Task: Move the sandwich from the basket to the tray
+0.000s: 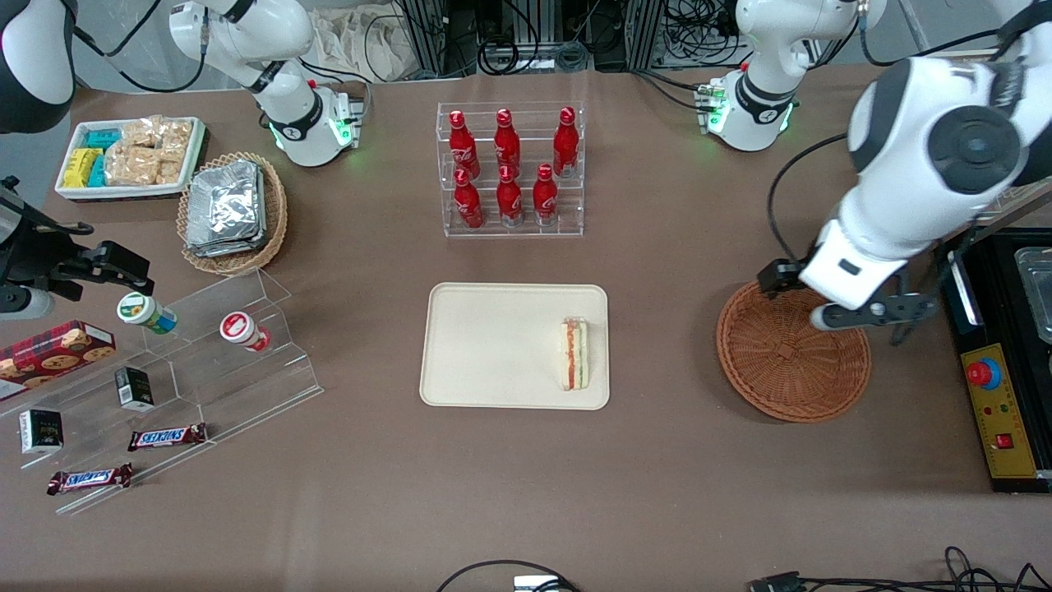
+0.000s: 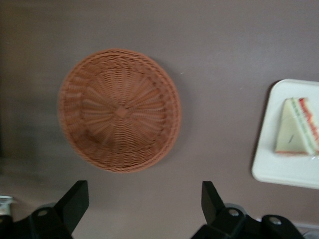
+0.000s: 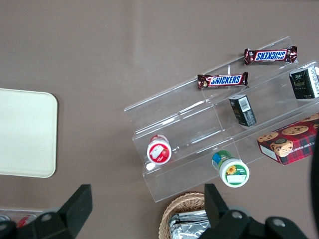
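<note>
From my remote station: the sandwich [image 1: 574,353] lies on the tray [image 1: 493,345], close to the rim at the working arm's end and slightly nearer the front camera than the tray's middle. Its long axis runs toward and away from the front camera, parallel to the tray's short sides, with the orange-red and green filling stripes running the same way. In the left wrist view the wedge [image 2: 297,126] lies flat on a broad bread face, its narrow tip pointing toward the front camera and its striped cut face turned toward the tray's middle.

The basket [image 1: 793,355] sits on the brown table [image 1: 657,477] well apart from the tray, toward the working arm's end, and holds nothing. I have the left gripper [image 1: 904,316] hovering above the basket's rim on the side away from the front camera; its fingers [image 2: 75,203] are spread wide with nothing between them.

A clear rack of red bottles [image 1: 509,168] stands farther from the front camera than the tray.
</note>
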Controlling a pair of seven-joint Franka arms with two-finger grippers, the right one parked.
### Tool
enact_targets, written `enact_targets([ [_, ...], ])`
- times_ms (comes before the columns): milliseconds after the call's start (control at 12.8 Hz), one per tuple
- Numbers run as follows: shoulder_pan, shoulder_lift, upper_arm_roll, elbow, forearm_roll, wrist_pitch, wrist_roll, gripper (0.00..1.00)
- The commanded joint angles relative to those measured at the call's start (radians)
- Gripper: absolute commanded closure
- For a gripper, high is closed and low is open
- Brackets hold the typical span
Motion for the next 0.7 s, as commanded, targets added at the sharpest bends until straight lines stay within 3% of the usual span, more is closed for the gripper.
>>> enact_targets([
  [0,0.066,-0.001,-0.010,0.056,-0.012,-0.100,0.142,0.00],
  [625,0.117,0.010,0.011,0.145,-0.006,-0.131,0.209,0.00],
])
